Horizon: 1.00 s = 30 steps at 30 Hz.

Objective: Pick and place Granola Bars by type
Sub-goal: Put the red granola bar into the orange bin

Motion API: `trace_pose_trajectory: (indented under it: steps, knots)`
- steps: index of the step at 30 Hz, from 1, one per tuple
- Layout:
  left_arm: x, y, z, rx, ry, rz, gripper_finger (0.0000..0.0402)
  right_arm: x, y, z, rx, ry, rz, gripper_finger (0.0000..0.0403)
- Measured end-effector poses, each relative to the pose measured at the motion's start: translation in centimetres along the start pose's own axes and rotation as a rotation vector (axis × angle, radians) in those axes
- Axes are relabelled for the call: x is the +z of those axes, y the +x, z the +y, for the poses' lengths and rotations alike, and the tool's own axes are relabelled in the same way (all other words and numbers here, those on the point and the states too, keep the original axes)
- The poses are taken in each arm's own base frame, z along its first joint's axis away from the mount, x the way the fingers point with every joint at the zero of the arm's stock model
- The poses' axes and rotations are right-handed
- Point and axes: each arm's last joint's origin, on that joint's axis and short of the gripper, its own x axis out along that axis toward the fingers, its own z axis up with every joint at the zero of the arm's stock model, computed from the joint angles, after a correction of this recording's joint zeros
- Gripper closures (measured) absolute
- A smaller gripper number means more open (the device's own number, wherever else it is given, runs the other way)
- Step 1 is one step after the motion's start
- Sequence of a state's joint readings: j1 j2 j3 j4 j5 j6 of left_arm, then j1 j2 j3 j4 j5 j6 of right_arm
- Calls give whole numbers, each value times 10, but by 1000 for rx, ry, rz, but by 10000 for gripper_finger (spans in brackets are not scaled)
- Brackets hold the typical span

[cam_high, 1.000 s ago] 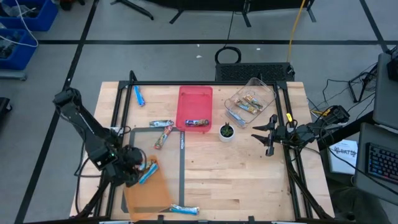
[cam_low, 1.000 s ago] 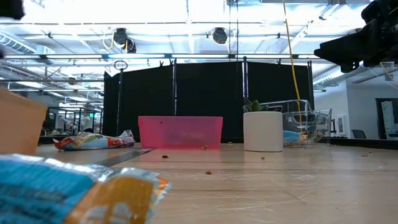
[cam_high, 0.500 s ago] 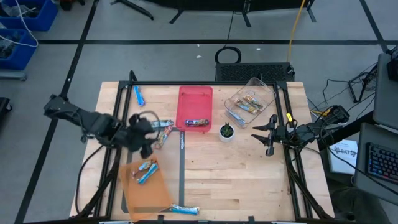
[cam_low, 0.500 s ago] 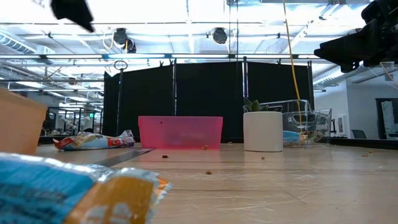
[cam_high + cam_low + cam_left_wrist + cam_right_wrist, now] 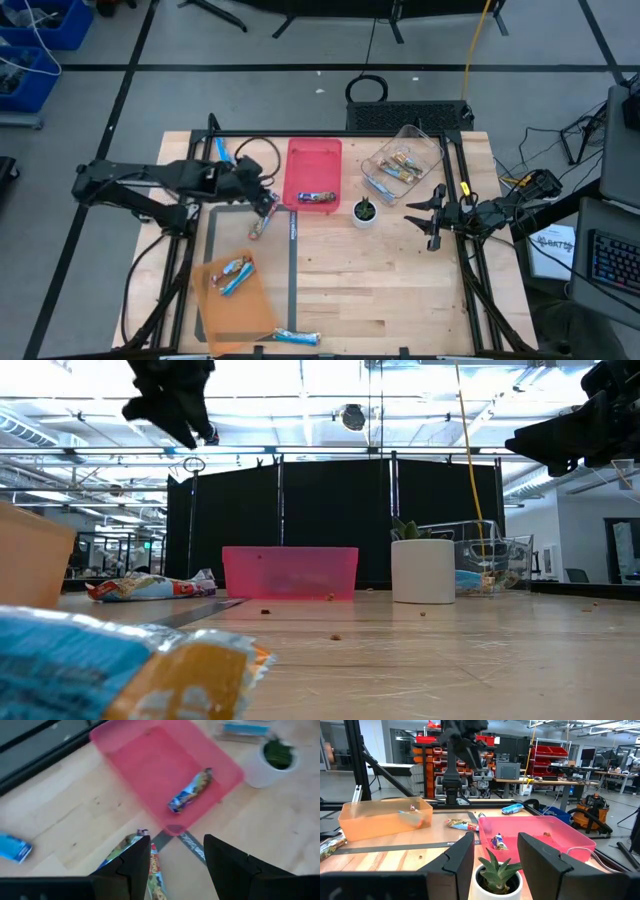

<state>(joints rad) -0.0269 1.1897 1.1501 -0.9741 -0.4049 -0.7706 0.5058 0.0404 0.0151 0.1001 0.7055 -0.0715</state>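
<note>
My left gripper point(image 5: 266, 198) hangs open in the air by the pink tray's point(image 5: 312, 165) near left corner, above two multicolour granola bars point(image 5: 125, 851) that lie flat on the table. Nothing is between its fingers. One bar point(image 5: 190, 796) lies in the pink tray. Two bars point(image 5: 235, 272) lie in the orange tray point(image 5: 240, 310). A blue bar point(image 5: 222, 153) lies at the far left, and another bar point(image 5: 297, 337) at the near edge. My right gripper point(image 5: 432, 215) waits open at the table's right, pointing level toward the plant.
A small potted plant in a white cup point(image 5: 365, 212) stands right of the pink tray. A clear container point(image 5: 400, 165) with several bars sits at the far right. A dark frame outline point(image 5: 293, 270) is marked on the wooden tabletop.
My left gripper has left the orange tray at the near left, risen, and swung toward the far edge and the pink tray, turning as it went. It stays open with nothing in it. Two bars lie in the orange tray.
</note>
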Motion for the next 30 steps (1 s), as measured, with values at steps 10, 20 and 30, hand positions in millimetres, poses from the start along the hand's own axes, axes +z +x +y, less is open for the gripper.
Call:
trace_pose_trajectory:
  steps: [10, 20, 30]
  knots:
    - [5, 47, -1, 96, -72, 166, 215, 0, 0, 0, 0, 0, 0, 261]
    - [2, 55, -3, 103, -125, 235, 190, 0, 0, 0, 0, 0, 0, 261]
    - [-10, 51, 3, 191, -271, 375, 92, 0, 0, 0, 0, 0, 0, 261]
